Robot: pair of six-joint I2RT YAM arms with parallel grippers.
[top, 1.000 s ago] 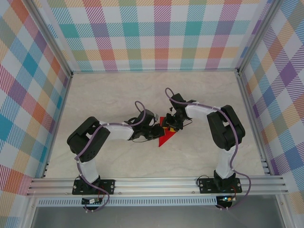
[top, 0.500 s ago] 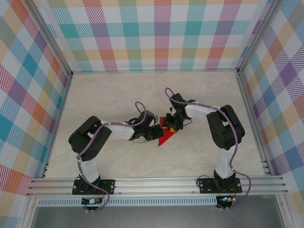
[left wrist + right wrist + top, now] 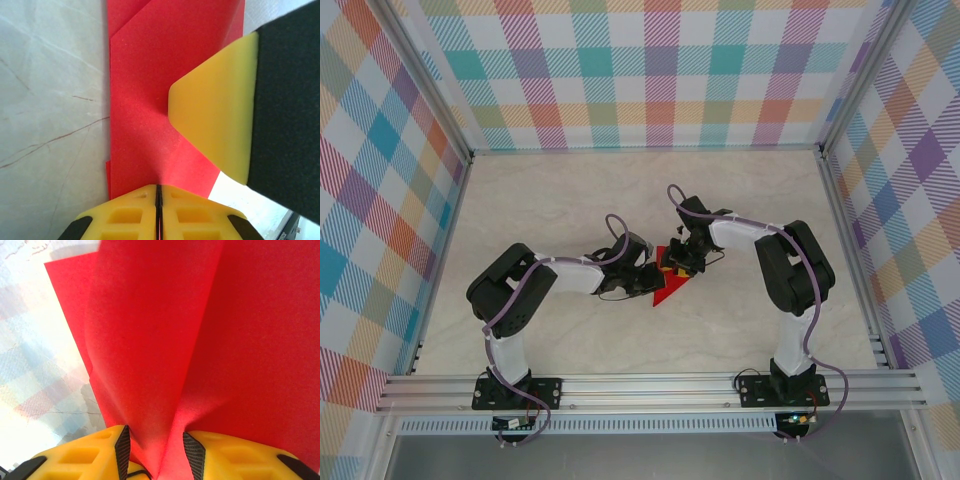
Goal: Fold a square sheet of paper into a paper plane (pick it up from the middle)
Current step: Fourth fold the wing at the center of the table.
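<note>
Our left claw [image 3: 158, 194] tightens fully shut on the red paper [image 3: 145, 90]; our right claw [image 3: 152, 460] is part open around its raised fold, so we seem to be setting a crease.

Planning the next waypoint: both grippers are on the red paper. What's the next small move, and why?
Probably close the right gripper and draw it slowly along the fold to sharpen it, with the left gripper holding. The left's jaws are shut on the red paper at its edge; the right's stand part open around a raised ridge that looks soft and uncreased.
</note>
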